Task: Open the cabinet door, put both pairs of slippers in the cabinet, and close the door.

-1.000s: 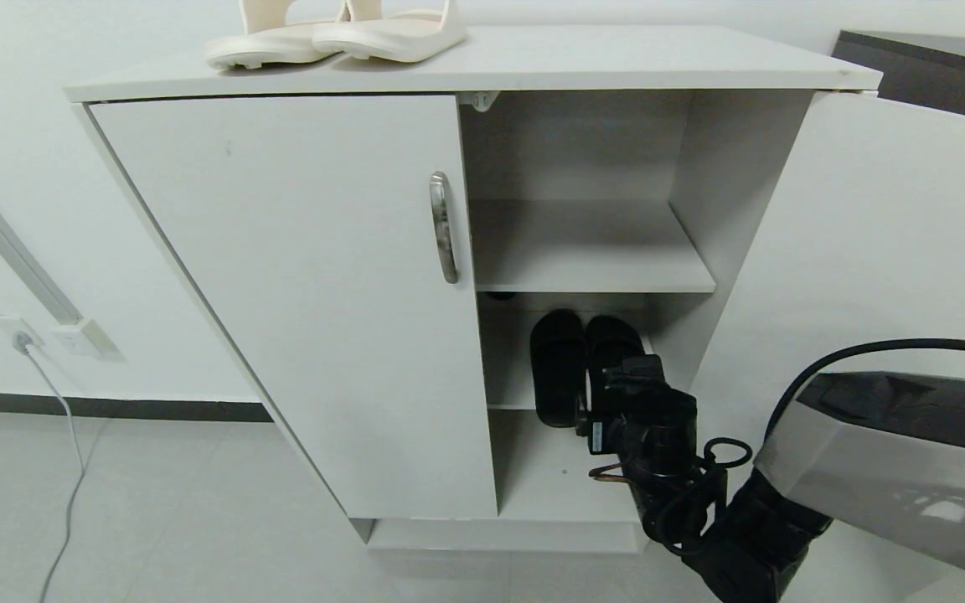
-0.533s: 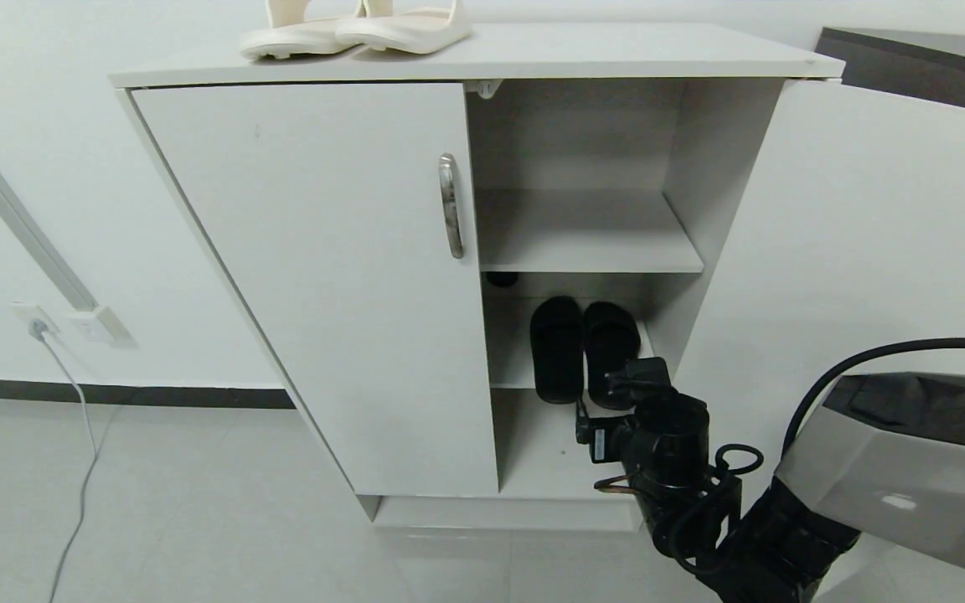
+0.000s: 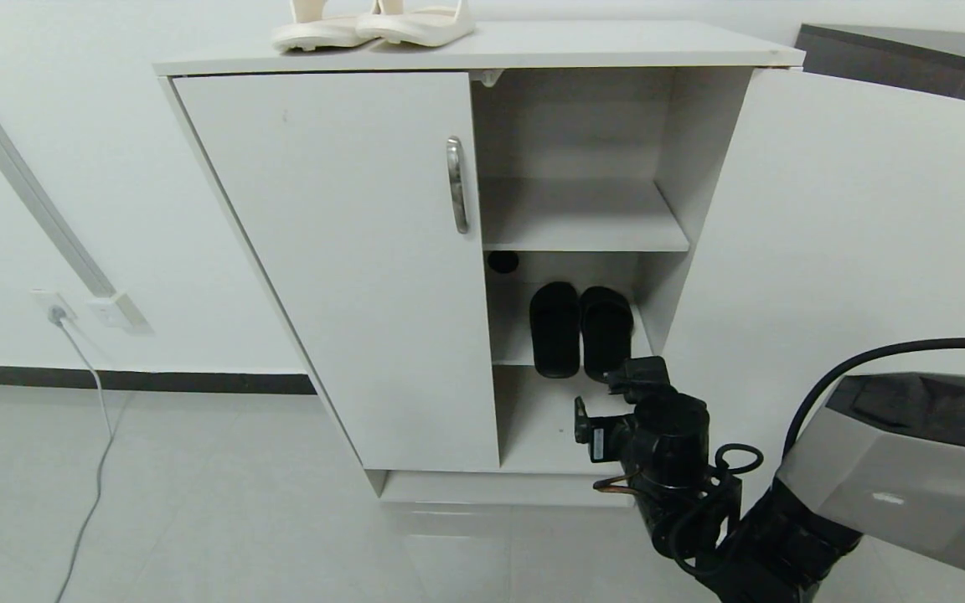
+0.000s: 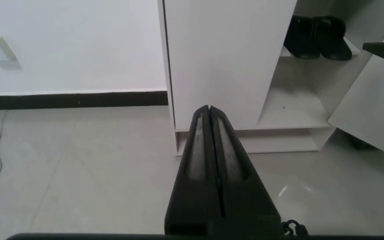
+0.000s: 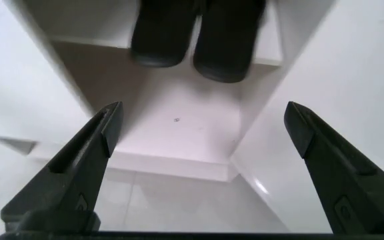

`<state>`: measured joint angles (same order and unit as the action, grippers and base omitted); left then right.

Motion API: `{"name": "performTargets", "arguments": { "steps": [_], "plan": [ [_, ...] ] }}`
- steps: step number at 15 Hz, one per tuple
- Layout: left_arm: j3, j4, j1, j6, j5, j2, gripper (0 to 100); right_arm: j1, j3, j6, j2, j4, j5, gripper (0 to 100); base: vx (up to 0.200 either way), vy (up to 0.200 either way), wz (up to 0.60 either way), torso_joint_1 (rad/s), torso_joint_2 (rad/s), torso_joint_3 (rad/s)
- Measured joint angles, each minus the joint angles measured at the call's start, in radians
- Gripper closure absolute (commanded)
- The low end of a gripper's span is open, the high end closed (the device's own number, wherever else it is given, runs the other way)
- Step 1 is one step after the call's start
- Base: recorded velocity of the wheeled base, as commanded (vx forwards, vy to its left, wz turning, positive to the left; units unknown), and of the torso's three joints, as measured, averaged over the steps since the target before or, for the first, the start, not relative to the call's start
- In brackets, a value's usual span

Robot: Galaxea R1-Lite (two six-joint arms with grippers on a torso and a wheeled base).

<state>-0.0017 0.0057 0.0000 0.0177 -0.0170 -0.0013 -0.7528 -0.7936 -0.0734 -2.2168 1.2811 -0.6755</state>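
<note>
A white cabinet [image 3: 482,59] stands with its left door [image 3: 348,251] closed and its right door [image 3: 851,234] swung wide open. A pair of black slippers [image 3: 580,328] lies side by side on the middle shelf; they also show as black slippers [image 5: 195,33] and black slippers [image 4: 319,37]. A cream pair of slippers [image 3: 374,25] rests on the cabinet top. My right gripper [image 3: 604,398] hangs open and empty just in front of the lower compartment, below the black pair; its fingers [image 5: 105,127] are spread wide. My left gripper [image 4: 208,115] is shut on nothing, out over the floor before the left door.
The open right door stands close beside my right arm. The upper shelf [image 3: 583,226] and bottom shelf [image 3: 549,435] are bare. A wall socket [image 3: 51,310] with a cable [image 3: 97,469] is at the left. Dark furniture [image 3: 885,46] stands behind the open door.
The camera has pulled back, so the cabinet sits farther off in the picture. My right gripper has drawn away from the black slippers, which stay on the middle shelf.
</note>
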Motion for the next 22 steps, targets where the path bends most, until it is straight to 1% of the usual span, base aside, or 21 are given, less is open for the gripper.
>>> {"name": "performTargets", "arguments": {
  "steps": [8, 16, 22],
  "plan": [
    [0.000, 0.000, 0.000, 0.000, 0.000, 0.000, 100, 0.000, 0.005, -0.002, 0.000, 0.000, -0.001, 0, 0.000, 0.000, 0.00, 0.000, 0.00, 0.000],
    [0.000, 0.000, 0.000, 0.000, 0.000, 0.000, 100, -0.006, 0.006, -0.001, 0.001, 0.001, -0.002, 0, 0.000, 0.000, 0.00, 0.004, 0.00, 0.164],
    [0.000, 0.000, 0.000, 0.001, 0.000, 0.000, 100, -0.008, 0.007, 0.000, 0.000, 0.001, -0.003, 0, 0.000, 0.000, 0.00, 0.000, 0.00, 0.026]
  ]
}}
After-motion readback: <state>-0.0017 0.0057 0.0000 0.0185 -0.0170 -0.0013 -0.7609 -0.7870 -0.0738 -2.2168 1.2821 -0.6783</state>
